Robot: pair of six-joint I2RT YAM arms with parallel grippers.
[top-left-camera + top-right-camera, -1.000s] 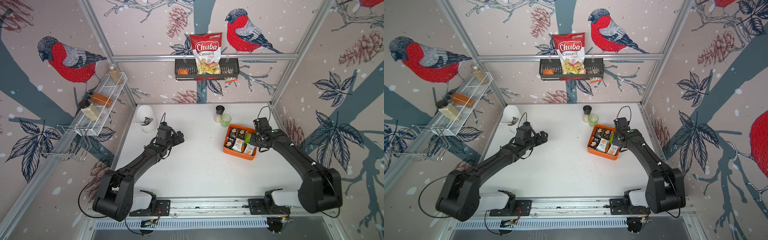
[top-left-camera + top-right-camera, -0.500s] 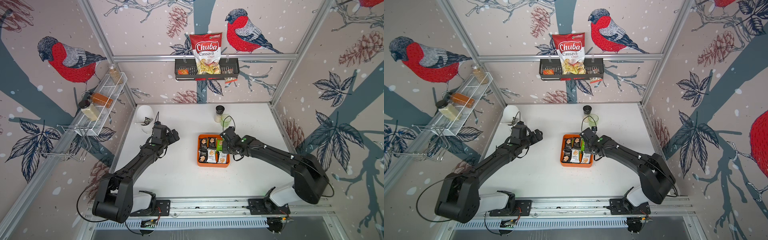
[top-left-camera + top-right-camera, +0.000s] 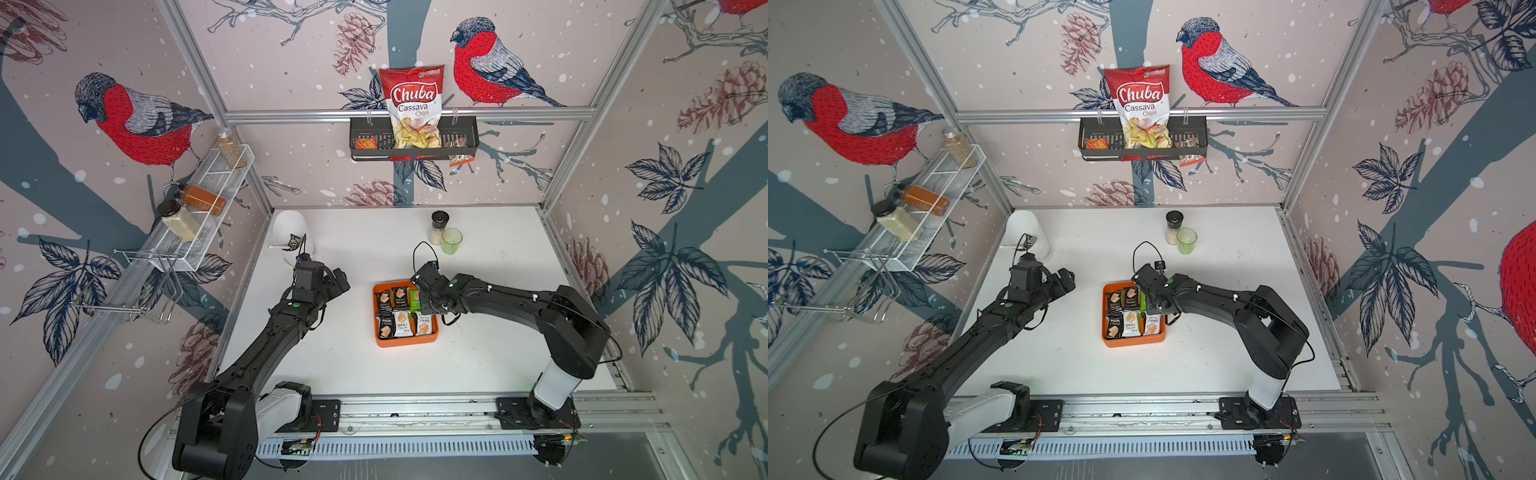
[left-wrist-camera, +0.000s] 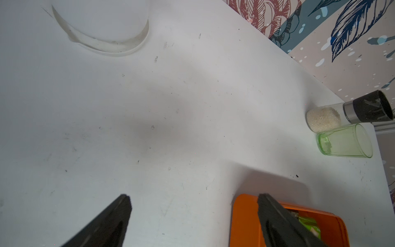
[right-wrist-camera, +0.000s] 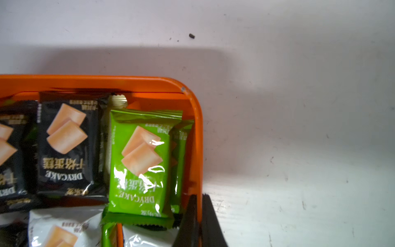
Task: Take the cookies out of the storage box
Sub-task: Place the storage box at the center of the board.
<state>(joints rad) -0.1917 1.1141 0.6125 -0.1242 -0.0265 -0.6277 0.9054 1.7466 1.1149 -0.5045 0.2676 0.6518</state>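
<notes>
1. Looking over the white table (image 3: 332, 365), I see the storage box (image 3: 405, 341) lying flat near its middle, between the two arms and well apart from the salt grinder (image 3: 438, 226) and green glass (image 3: 451, 240) at the back
2. The cookies (image 3: 402, 324) are all inside it: six packets face up in both top views. The right wrist view shows a green packet (image 5: 141, 162) and a black packet (image 5: 66, 141) beside it, with more edges tucked beneath
3. I can make out no packet on the bare table round the box
4. The right gripper (image 5: 198, 195) is pinched shut on the box's side wall, one finger inside the rim and one outside; it holds the wall, not a cookie
5. The left gripper (image 4: 192, 195) has its jaws spread wide and empty, poised over bare table just beside a far corner of the box
6. By my reckoning the emptying itself has not begun: the box seems merely placed within reach, and every packet is yet to be lifted out, likely after the right gripper lets go of the wall
</notes>
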